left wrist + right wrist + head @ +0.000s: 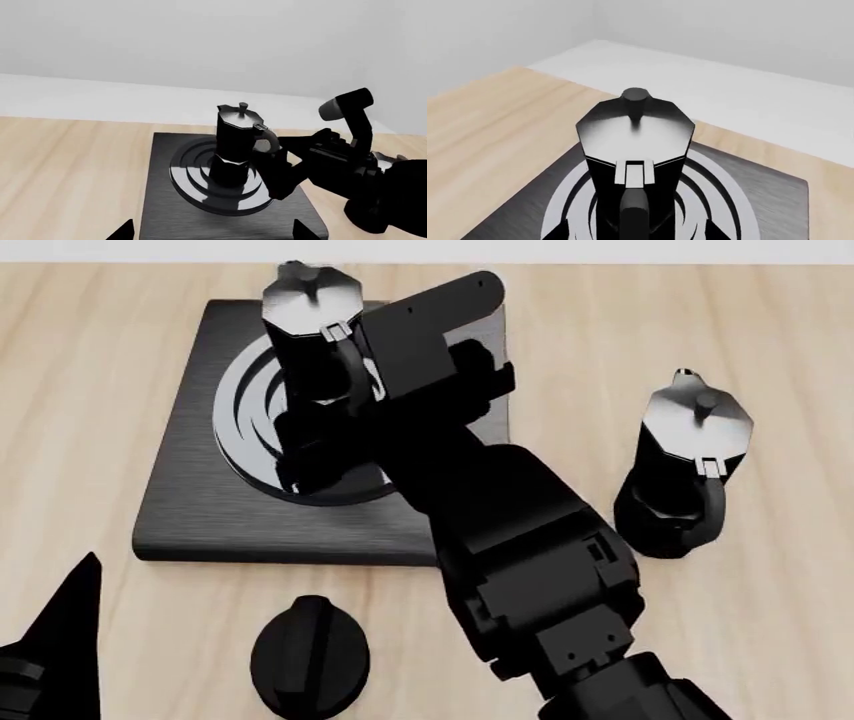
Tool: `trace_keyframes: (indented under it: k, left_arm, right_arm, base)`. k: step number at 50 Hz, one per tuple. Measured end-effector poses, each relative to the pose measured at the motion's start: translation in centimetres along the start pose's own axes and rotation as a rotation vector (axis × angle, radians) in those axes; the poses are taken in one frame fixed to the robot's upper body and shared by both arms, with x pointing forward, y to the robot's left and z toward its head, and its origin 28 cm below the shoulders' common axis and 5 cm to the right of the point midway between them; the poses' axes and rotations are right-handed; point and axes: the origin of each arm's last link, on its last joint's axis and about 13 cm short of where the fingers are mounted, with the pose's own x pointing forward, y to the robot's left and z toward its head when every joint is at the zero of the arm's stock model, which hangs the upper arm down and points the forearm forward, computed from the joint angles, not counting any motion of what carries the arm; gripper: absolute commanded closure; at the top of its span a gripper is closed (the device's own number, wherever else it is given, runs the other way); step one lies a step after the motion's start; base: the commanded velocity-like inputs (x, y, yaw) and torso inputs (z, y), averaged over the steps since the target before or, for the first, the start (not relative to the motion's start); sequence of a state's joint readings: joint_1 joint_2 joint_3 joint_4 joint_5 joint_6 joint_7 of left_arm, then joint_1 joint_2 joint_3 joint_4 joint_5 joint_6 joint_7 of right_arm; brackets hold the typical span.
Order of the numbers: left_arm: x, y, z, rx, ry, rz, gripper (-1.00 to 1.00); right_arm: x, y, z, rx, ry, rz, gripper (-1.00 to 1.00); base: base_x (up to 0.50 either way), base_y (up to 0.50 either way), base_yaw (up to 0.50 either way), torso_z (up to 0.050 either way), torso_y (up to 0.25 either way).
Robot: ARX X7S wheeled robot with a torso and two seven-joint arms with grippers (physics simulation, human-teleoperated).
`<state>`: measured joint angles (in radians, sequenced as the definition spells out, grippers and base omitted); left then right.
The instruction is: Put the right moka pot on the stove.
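Note:
The left moka pot, glossy black with a silvery lid, stands upright on the burner rings of the stove. Its curved handle points toward my right arm. My right gripper is open, with one finger on each side of that handle. In the right wrist view the pot fills the middle, its handle between the spread fingertips. The left wrist view shows the pot on the stove and my right gripper at its handle. My left gripper is open and empty, near the stove's front edge.
A second, identical moka pot stands on the wooden table to the right of the stove. A small black oval knob lies in front of the stove. My right forearm crosses the stove's right part. A white wall runs behind the table.

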<state>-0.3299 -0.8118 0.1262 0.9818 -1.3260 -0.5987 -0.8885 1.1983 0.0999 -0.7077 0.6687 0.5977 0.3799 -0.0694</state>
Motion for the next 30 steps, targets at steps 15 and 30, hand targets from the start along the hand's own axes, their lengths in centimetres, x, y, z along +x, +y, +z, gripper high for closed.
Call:
trace_keyframes:
  k: [15,30]
  left_arm:
    - [0.0,0.0,0.0,-0.002,0.000,0.002,-1.00]
    - [0.0,0.1,0.0,-0.001,0.001,0.008,-1.00]
  right_arm:
    - [-1.3,-0.1,0.9,-0.013,-0.014,-0.005,-1.00]
    - [-5.4,-0.2,3.7,-0.023,-0.081,-0.023,-1.00]
  base:
    - [0.00,0.00,0.00,0.000,0.000]
    - [0.00,0.00,0.00,0.000,0.000]
